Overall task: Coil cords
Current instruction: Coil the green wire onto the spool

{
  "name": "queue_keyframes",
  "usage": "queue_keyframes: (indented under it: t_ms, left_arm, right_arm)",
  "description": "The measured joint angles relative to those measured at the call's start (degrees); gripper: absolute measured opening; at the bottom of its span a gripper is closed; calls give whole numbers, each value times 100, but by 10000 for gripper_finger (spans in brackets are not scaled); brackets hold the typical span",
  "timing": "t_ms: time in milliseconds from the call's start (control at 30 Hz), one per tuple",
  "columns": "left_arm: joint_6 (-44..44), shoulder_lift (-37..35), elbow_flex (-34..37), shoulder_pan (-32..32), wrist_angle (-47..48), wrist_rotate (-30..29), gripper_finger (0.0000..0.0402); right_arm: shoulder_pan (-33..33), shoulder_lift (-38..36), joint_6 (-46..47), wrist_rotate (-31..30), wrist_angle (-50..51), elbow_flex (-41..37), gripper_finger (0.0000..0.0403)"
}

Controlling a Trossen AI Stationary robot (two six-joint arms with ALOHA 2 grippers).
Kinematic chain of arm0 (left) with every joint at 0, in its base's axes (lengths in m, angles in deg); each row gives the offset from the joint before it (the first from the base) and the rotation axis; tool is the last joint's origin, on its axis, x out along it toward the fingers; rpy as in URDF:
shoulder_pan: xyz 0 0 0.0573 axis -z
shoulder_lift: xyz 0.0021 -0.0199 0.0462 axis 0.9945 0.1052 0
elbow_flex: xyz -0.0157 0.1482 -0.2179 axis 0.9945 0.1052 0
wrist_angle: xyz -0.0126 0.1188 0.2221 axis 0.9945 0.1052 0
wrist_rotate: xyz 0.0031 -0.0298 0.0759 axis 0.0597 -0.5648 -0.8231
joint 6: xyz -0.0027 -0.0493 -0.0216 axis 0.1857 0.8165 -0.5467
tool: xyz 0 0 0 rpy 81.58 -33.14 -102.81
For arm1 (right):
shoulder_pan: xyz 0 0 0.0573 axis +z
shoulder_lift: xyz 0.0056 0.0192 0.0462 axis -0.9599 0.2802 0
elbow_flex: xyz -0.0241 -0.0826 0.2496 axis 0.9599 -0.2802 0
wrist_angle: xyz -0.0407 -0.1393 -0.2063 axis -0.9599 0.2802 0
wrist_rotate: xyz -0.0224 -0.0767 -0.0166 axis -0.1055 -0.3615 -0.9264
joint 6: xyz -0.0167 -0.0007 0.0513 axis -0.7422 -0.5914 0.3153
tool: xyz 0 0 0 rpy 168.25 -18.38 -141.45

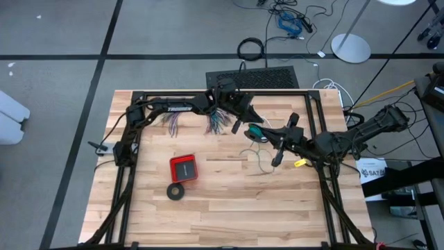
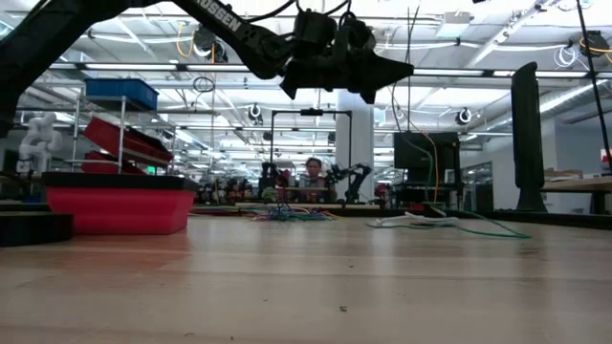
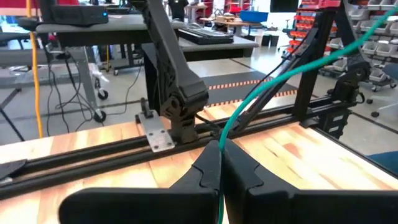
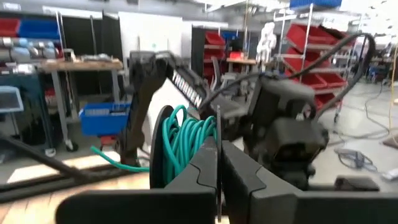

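Teal-green wire point(image 4: 186, 140): partly coiled, strand pinched in left gripper point(image 3: 219, 163).

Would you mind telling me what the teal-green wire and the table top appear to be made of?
Teal-green wire: likely a plastic- or rubber-sheathed lead; smooth, uniform colour, bends in soft curves out of the shut left gripper. Table top: wood, probably butcher-block; pale planks with visible grain and seams, low-sheen finish.
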Motion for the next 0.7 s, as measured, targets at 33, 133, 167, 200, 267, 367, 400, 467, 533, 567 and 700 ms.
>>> queue_keyframes:
  t_ms: [33, 133, 167, 200, 267, 367, 400, 467, 533, 567, 700]
  left_arm:
    - [1, 0, 0, -18, 25, 2, 3]
    - [-1, 0, 0, -65, 182, 15, 3]
    - [-2, 0, 0, -75, 270, 27, 3]
    - [-3, 0, 0, -88, 348, 28, 3]
    - [-6, 0, 0, -124, 463, 31, 2]
    - [-6, 0, 0, -172, 639, 31, 2]
    - [-6, 0, 0, -188, 699, 32, 2]
    - [-7, 0, 0, -221, 790, 58, 2]
    - [-7, 0, 0, -250, 868, 103, 2]
    - [-8, 0, 0, -266, 902, 126, 2]
    - [-6, 0, 0, -284, 977, 155, 2]
  right_arm:
    - [0, -16, 73, -7, 130, 0, 0]
    - [2, -67, 200, -265, 531, 0, 0]
    - [2, -98, 258, -282, 682, 0, 0]
    - [2, -134, 318, -288, 825, 0, 0]
    - [2, -194, 464, -302, 1067, 0, 0]
    - [2, -282, 657, -299, 1490, 0, 0]
    - [2, -315, 749, -299, 1650, 0, 0]
    - [2, -387, 976, -297, 2013, 0, 0]
    - [2, -452, 1218, -299, 2378, 0, 0]
    - [2, -477, 1341, -299, 2557, 0, 0]
    - [0, -540, 1646, -307, 3095, 0, 0]
